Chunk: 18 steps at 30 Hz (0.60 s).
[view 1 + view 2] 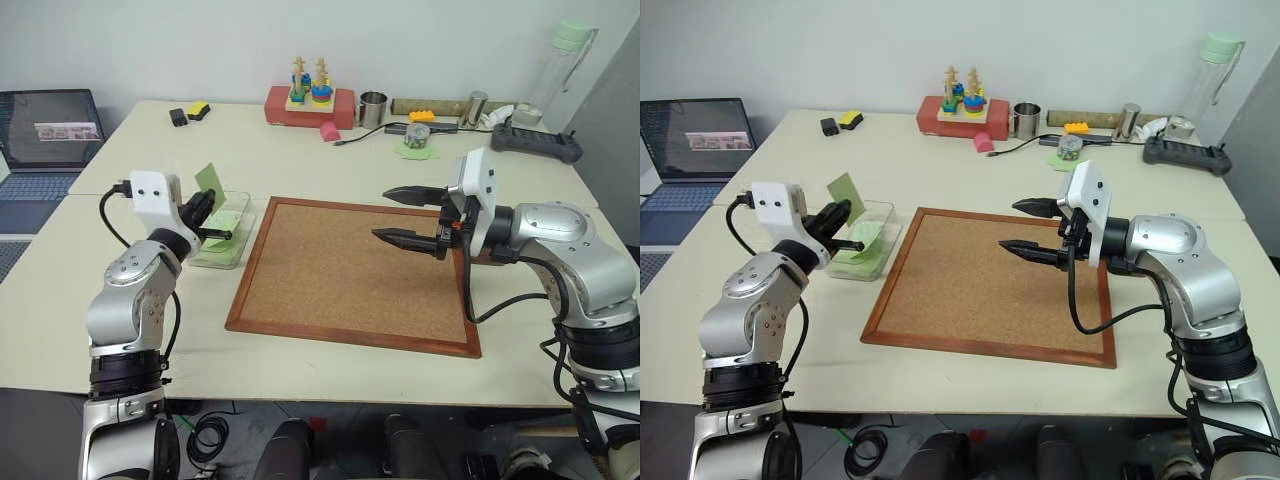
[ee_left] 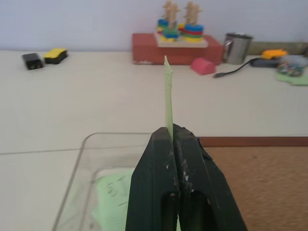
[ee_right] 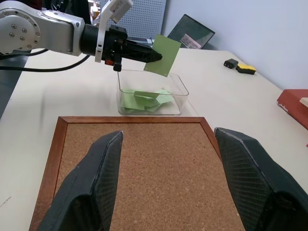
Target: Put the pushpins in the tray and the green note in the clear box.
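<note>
My left gripper is shut on the green note, which stands upright on edge from its fingertips. It hangs just above the clear box, near the box's far end. Crumpled green notes lie inside the box. The right wrist view shows the held green note over the clear box. My right gripper is open, pointing left over the corkboard, with nothing between its fingers. The pushpins are in the jar at the back.
A large wood-framed corkboard lies in the middle of the table. A red box with stacking toys, a metal cup, a jar on green paper and a power strip line the back. A laptop stands far left.
</note>
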{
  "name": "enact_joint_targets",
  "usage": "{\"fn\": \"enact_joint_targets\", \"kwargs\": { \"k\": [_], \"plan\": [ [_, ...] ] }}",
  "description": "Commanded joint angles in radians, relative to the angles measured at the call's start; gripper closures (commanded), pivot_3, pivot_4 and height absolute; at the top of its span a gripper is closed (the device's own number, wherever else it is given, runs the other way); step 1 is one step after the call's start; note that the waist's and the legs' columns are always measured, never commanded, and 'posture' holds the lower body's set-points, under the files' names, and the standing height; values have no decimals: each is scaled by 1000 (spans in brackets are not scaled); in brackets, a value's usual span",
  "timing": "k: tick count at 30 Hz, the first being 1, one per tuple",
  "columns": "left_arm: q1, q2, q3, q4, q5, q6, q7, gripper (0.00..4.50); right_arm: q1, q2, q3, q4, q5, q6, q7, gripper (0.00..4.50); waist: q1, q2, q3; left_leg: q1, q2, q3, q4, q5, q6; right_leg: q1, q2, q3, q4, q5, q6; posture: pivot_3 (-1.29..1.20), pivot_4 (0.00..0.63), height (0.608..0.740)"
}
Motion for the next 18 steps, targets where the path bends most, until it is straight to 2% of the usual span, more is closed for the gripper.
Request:
{"fn": "enact_joint_targets", "kwargs": {
  "k": [1, 12, 17, 18],
  "plan": [
    [-7, 15, -1, 0, 41, -20, 16, 4104, -3, -10, -5, -20, 0, -18, 13, 1282, 2, 0, 0, 0, 0, 0, 0, 0, 0, 0, 0, 0, 0, 0, 0, 0, 150, 740],
    [-11, 11, 22, -20, 42, -21, 16, 2244, 10, -20, -15, -20, 0, -17, 10, 1282, 3, 0, 0, 0, 0, 0, 0, 0, 0, 0, 1, 0, 1, 0, 0, 0, 150, 740],
    [13, 92, 15, -138, 22, 25, -61, 1437, 25, -43, -34, -14, -5, -24, 12, 1282, 3, 0, 0, 0, 0, 0, 0, 0, 0, 0, 1, 0, 1, 0, 0, 0, 150, 740],
    [36, 146, 13, -170, 4, 48, -126, 1321, 37, -64, -47, -10, -7, -27, 19, 1282, 3, 0, 0, 0, 0, 0, 0, 0, 0, -1, 1, 0, 1, 0, 0, 0, 150, 740]
  ]
}}
